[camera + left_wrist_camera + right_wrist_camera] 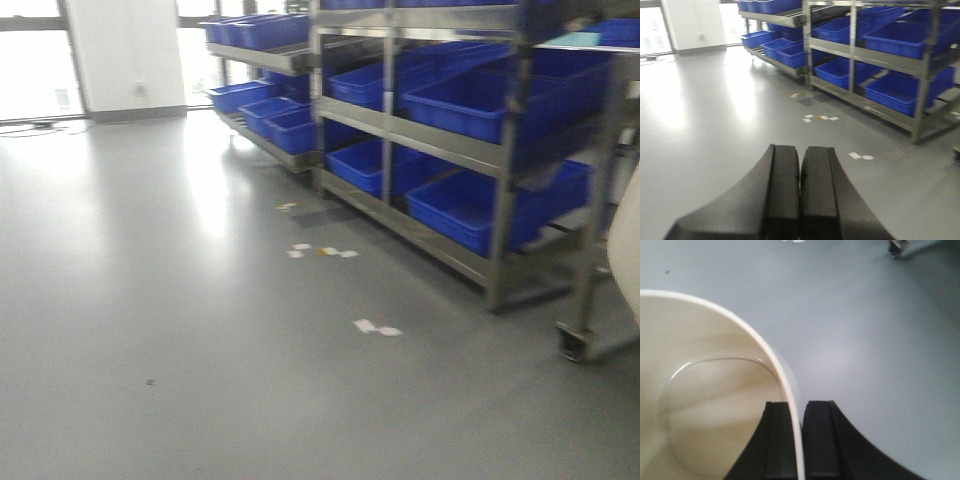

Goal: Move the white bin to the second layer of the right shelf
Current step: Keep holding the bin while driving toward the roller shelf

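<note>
Right end effector: closed narrowly on the rim of the white bin, one finger inside the wall and one outside. The bin is held clear above the floor and fills the 7 to 10 o'clock sector of the right wrist view. Left end effector: fingers pressed together, holding nothing. The floor is smooth, grey and glossy, with window glare. Small white paper scraps lie near centre. A caster stands at 4 o'clock. Steel racks span 1 to 3 o'clock, their tiers loaded with blue crates. Farthest out, a white wall at 11 o'clock stands beside bright windows.
</note>
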